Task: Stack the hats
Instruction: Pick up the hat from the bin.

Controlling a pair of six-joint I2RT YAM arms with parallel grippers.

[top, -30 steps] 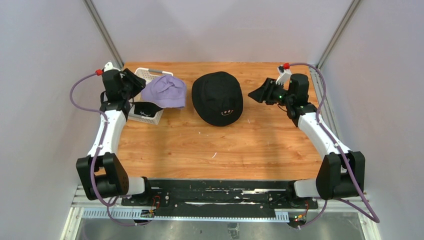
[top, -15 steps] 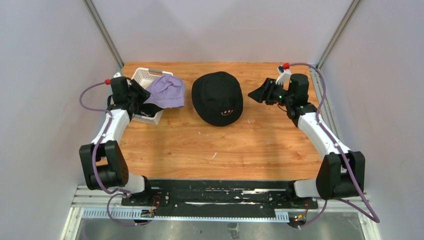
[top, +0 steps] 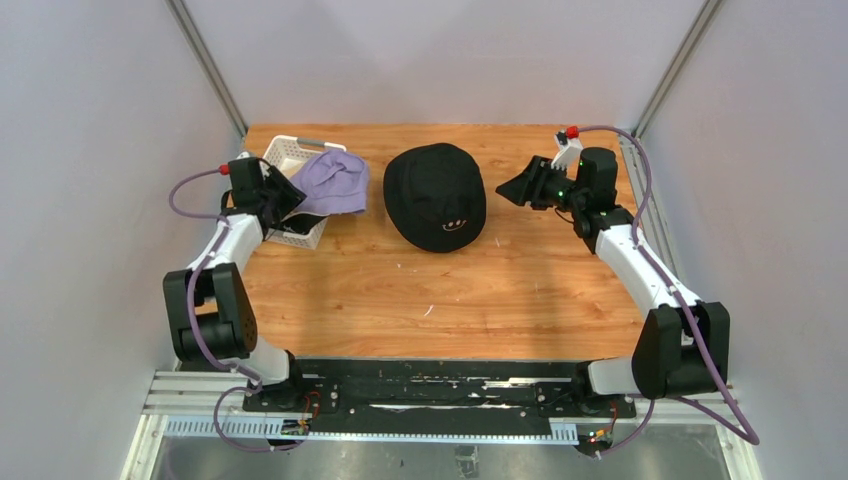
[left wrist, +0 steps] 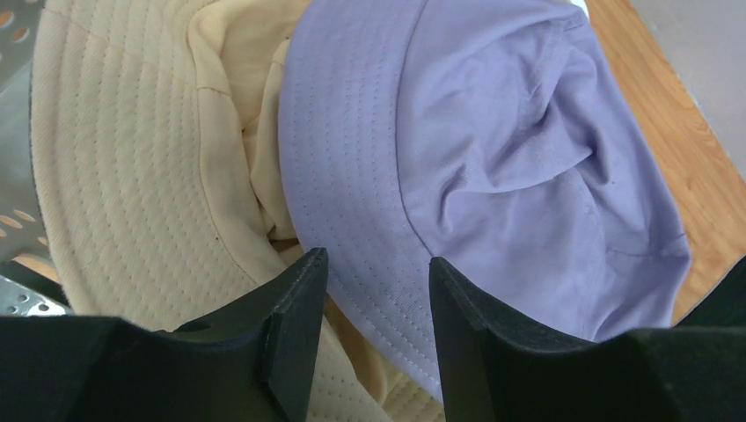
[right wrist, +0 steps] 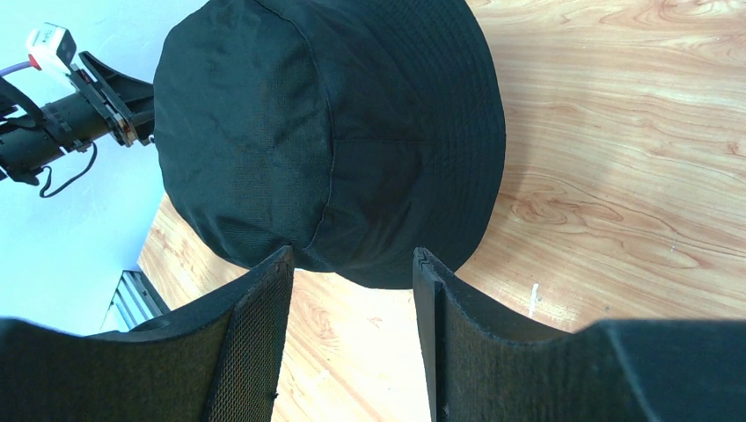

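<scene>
A black hat (top: 436,195) with a small smiley face sits crown-up at the middle back of the table. A lavender hat (top: 335,185) lies crumpled over the right side of a white basket (top: 285,150). In the left wrist view the lavender hat (left wrist: 493,149) lies on top of a beige hat (left wrist: 132,176). My left gripper (left wrist: 376,264) is open, with the lavender brim's edge lying between its fingers, ungripped. My right gripper (right wrist: 352,259) hovers open just right of the black hat (right wrist: 325,132), holding nothing.
The basket's perforated wall (left wrist: 13,132) shows at the left of the beige hat. Grey walls and metal posts close in the wooden table (top: 440,290) on three sides. My left arm's wrist (right wrist: 70,114) shows beyond the black hat in the right wrist view.
My left arm has lowered its gripper at the lavender hat's left edge at the basket. The right arm and both hats have not moved.
</scene>
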